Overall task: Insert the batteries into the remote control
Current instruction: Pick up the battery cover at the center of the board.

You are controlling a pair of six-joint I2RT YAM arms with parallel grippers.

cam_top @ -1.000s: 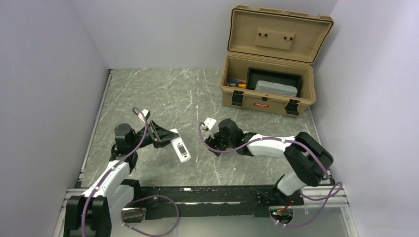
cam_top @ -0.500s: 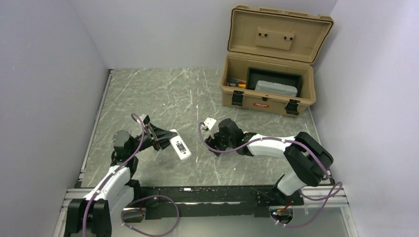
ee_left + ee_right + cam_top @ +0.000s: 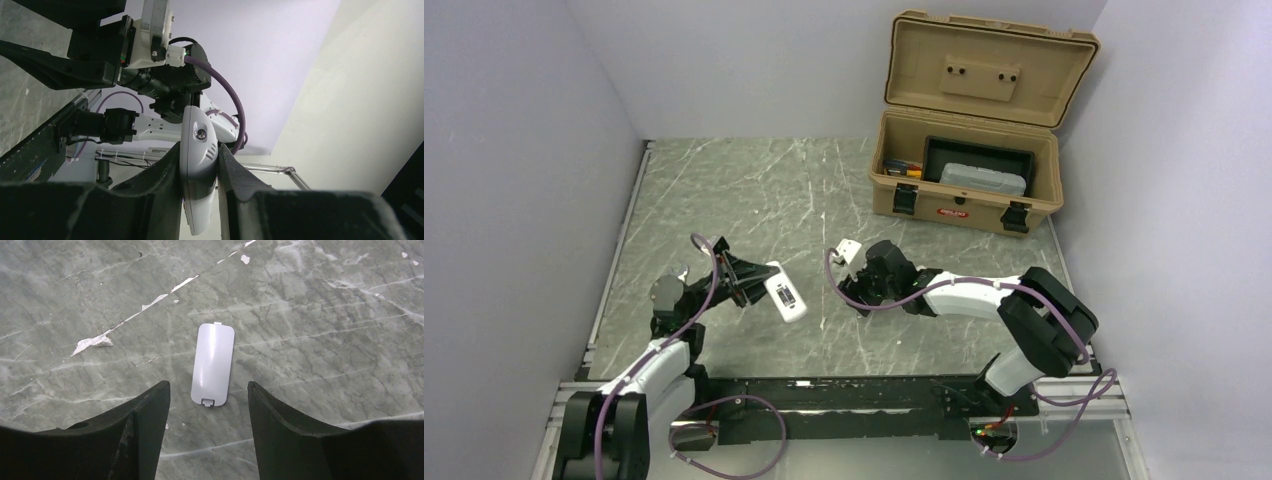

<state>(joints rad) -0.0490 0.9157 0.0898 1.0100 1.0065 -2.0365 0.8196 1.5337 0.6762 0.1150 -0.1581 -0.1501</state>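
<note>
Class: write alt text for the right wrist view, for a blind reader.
A small white plastic cover lies flat on a grey marbled table, between the right arm's two open dark fingers, untouched.

Your tabletop point(image 3: 325, 315) looks like polished stone, grey-green with white veins, smooth with a faint sheen. The remote control point(image 3: 197, 150) is smooth white plastic, glossy enough to catch highlights. The small cover point(image 3: 213, 363) lying on the tabletop is pale plastic with a soft satin shine. On your left tool point(image 3: 199, 150) and right tool point(image 3: 207, 386) the fingers look like matt black plastic, slightly grainy. The case point(image 3: 969, 195) is tan moulded plastic, matt, and the purple cable point(image 3: 235, 100) has a smooth rubbery sheath.
</note>
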